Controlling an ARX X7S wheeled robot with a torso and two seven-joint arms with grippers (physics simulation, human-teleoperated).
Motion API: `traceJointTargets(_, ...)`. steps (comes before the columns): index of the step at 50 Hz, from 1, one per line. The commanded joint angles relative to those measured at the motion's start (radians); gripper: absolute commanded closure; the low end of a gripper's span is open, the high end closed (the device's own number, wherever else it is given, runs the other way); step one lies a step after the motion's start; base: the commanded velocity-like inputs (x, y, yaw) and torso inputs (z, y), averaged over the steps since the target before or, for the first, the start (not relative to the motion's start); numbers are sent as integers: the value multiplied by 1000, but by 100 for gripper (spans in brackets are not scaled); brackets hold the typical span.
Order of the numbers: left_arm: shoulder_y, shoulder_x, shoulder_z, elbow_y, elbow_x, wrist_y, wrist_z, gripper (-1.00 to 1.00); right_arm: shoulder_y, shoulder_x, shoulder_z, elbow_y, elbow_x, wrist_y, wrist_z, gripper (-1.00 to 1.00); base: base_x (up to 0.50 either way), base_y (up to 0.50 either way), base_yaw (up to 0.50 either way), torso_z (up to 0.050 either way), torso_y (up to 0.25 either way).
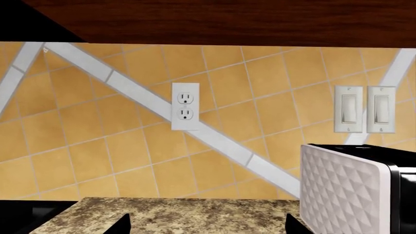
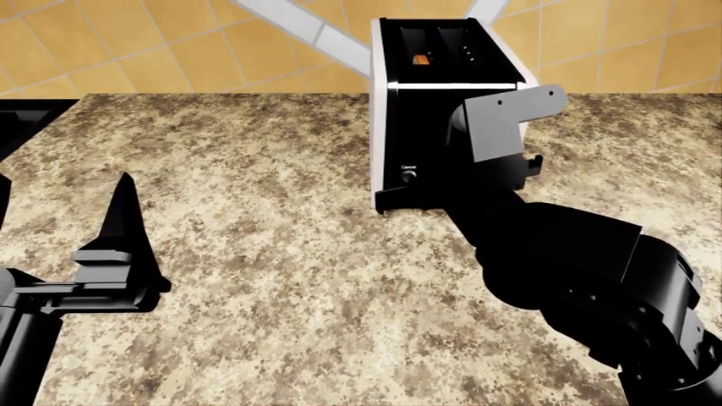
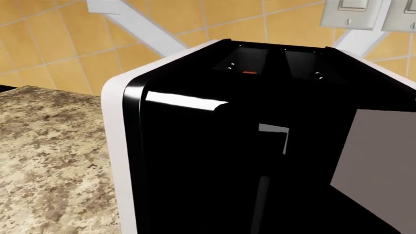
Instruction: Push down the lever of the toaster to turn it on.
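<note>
The toaster [image 2: 445, 59] stands upright at the back of the counter, with a glossy black front and top and white sides. It also shows in the left wrist view [image 1: 341, 190] and fills the right wrist view [image 3: 195, 161]. A small pale-lit tab, the lever [image 3: 274, 131], sits high on the black face above a thin vertical slot. My right gripper [image 2: 496, 169] is pressed close against that face; its fingers are lost against the black. My left gripper [image 2: 118, 228] is open and empty, low over the counter at the left [image 1: 208, 226], far from the toaster.
The speckled granite counter [image 2: 282, 279] runs to a tiled wall. A wall outlet [image 1: 185, 106] and two light switches [image 1: 364, 109] are on the wall. A dark cabinet [image 1: 227, 19] hangs above. A black stovetop edge [image 2: 23, 118] is at far left. A small button [image 2: 408, 175] sits low on the toaster.
</note>
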Motion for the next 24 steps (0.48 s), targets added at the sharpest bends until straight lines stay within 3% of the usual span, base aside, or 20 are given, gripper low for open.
traceJointTargets(1, -3, 1, 2, 0, 0, -3, 0, -100, -84, -5, -83, 149, 155, 13, -35, 100, 0, 0, 0, 0, 0)
traceJointTargets(24, -12, 9, 11, -1, 3, -11, 0, -100, -103, -4, -80, 163, 172, 6, -42, 100, 0, 0, 0, -3, 0)
